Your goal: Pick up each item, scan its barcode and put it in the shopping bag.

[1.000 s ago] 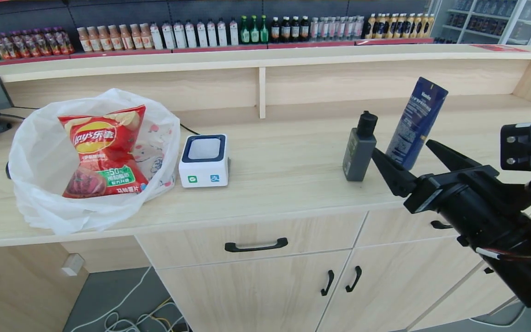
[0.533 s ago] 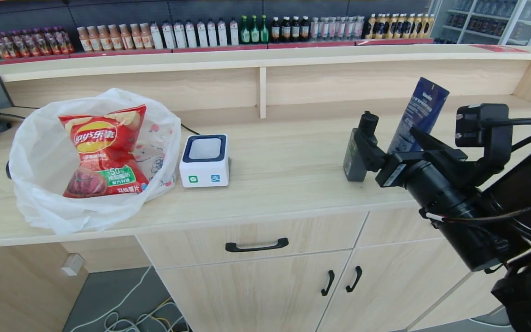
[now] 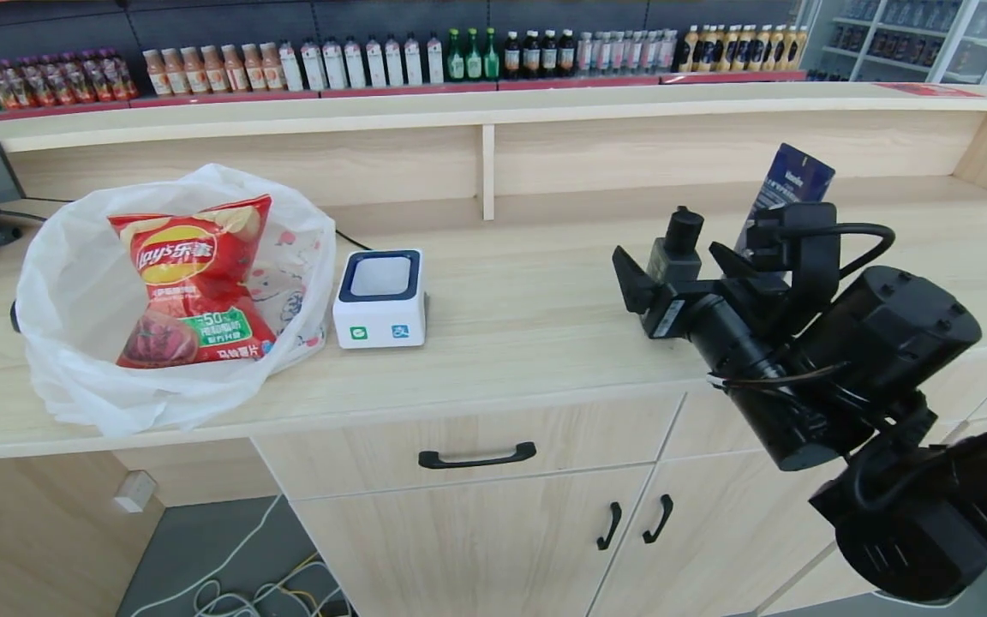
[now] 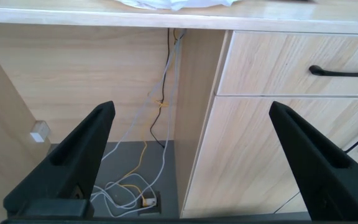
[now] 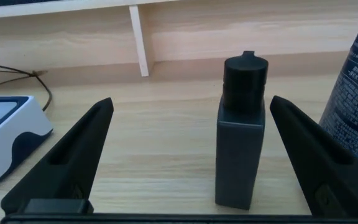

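A dark grey bottle (image 3: 683, 230) with a black cap stands upright on the wooden counter (image 3: 528, 317), right of centre. My right gripper (image 3: 679, 267) is open and level with its lower body, one finger to each side, not closed on it. The right wrist view shows the bottle (image 5: 241, 155) between the open fingers of the right gripper (image 5: 191, 104), slightly off centre. A blue tube (image 3: 790, 176) stands just to the right of it. The white scanner (image 3: 379, 297) sits mid-counter, beside the white shopping bag (image 3: 65, 283) holding a red chips packet (image 3: 194, 283). My left gripper (image 4: 191, 109) hangs open below the counter, holding nothing.
A raised back ledge with a vertical divider (image 3: 487, 171) runs along the counter's far side. Drink bottles (image 3: 459, 56) line the shelf beyond it. Below are a drawer handle (image 3: 476, 456) and cabinet doors, and cables (image 4: 148, 186) lie on the floor.
My right arm has swung to the left across the counter's front edge. Its open gripper went from beside the blue tube to flanking the grey bottle. Nothing else moved.
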Robot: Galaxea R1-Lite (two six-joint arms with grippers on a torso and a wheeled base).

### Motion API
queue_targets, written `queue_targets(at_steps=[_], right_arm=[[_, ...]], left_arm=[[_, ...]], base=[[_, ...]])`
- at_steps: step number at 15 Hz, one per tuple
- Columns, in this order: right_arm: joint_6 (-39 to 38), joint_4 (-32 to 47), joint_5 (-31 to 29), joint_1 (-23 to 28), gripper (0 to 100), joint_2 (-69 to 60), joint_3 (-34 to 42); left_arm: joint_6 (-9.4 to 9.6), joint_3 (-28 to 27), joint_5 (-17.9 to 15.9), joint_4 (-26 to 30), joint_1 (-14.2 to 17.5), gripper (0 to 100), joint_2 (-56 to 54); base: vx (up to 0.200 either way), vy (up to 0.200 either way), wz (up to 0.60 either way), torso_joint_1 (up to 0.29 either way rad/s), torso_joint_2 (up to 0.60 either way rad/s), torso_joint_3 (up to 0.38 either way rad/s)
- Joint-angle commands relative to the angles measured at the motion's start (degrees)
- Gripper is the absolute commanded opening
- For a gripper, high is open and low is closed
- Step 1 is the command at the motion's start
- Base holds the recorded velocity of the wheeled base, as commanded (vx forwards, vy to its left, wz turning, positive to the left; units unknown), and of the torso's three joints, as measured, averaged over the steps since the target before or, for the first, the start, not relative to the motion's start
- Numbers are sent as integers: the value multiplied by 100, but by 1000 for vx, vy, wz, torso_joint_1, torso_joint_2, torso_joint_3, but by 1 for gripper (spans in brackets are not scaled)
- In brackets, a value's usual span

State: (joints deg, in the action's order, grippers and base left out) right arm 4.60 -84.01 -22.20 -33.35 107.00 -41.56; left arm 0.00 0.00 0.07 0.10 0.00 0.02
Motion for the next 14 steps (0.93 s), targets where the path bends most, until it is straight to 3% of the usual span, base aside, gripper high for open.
queue_targets(at_steps=[1,14], right_arm=[[6,-11,-39,13,100,401,-335],[-170,51,-4,655,100,928,-810]], left_arm=[[0,0,1,-1,0,100,-2],[0,0,1,-1,0,100,-2]], base=[[0,0,0,0,0,0],[0,0,0,0,0,0]])
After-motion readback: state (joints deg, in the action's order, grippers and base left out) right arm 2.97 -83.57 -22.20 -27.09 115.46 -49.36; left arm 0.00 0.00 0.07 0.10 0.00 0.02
